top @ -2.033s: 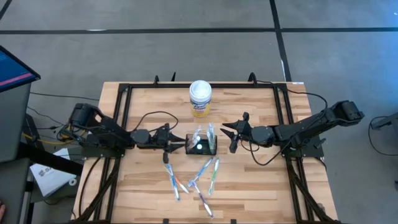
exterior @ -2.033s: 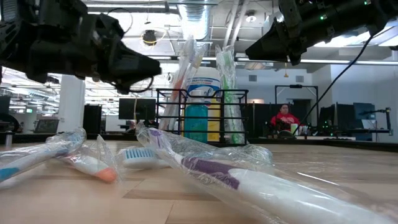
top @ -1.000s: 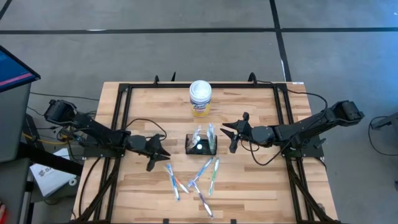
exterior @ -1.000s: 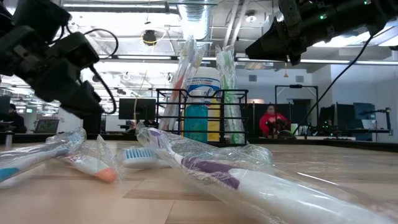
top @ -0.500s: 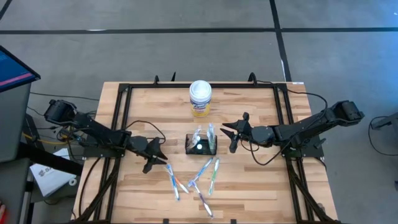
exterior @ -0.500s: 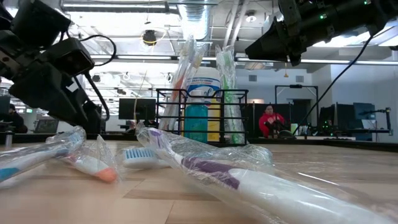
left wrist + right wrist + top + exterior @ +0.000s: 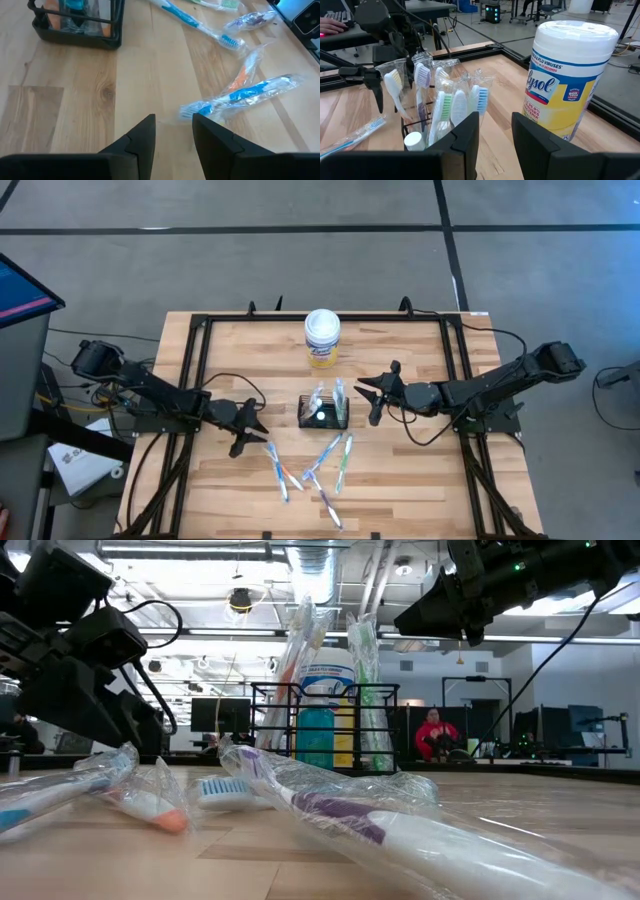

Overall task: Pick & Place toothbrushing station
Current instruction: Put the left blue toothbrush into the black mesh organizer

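Note:
The toothbrushing station [image 7: 323,411] is a small black wire holder standing on its base at the table's middle, with several wrapped toothbrushes upright in it. It also shows in the right wrist view [image 7: 427,112] and the left wrist view [image 7: 75,22]. My left gripper [image 7: 250,436] is open and empty, left of the holder, low over the table, with a blue wrapped toothbrush [image 7: 240,97] just ahead of its fingers [image 7: 142,137]. My right gripper [image 7: 367,400] is open and empty, hovering just right of the holder, pointing at it [image 7: 495,122].
A white canister with a yellow label [image 7: 322,338] stands behind the holder, toward the far edge. Several loose wrapped toothbrushes [image 7: 325,460] lie scattered on the wood between the holder and the near edge. A black frame [image 7: 200,340] runs along the table's sides.
My left gripper has drawn back from the holder toward the table's left and near edges and has come down a little toward the loose wrapped toothbrushes. The holder and toothbrushes have stayed in place.

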Controlling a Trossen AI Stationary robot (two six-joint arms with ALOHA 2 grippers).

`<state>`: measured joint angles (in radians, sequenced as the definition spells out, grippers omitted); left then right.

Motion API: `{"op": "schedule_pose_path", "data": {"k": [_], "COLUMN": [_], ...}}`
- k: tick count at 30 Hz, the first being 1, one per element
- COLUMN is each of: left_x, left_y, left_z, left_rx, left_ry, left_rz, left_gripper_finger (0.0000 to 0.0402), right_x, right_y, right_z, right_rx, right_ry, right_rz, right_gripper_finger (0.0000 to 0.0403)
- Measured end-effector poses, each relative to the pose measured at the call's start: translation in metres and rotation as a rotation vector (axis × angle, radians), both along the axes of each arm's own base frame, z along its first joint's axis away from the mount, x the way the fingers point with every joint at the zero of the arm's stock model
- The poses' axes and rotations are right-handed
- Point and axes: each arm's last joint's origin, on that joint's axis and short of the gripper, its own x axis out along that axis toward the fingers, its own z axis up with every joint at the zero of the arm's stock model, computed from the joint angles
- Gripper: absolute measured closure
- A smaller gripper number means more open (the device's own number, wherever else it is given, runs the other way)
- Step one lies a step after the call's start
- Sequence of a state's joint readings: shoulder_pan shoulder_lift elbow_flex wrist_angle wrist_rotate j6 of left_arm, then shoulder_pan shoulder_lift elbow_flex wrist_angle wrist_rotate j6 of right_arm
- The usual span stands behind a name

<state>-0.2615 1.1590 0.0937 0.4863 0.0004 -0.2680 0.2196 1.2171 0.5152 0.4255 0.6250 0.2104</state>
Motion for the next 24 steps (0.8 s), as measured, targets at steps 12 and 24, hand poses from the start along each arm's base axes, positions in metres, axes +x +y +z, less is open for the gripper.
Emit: {"op": "schedule_pose_path", "data": {"k": [12,24], "left_x": [0.0005,0.0013], "left_y": [-0.0001,-0.0007], "left_z": [0.0006,-0.0010], "left_rx": [-0.001,-0.001], "left_ry": [-0.009,-0.006], "left_rz": [0.000,-0.001], "left_gripper_finger": [0.0286,0.0293], "right_x": [0.0000,0.0000], "right_y": [0.0000,0.0000], "right_z": [-0.0001,0.0000], "right_rx": [0.000,0.000], "right_ry": [0.000,0.000], "right_rz": [0.000,0.000], "right_gripper_finger": [0.0296,0.0296]}}
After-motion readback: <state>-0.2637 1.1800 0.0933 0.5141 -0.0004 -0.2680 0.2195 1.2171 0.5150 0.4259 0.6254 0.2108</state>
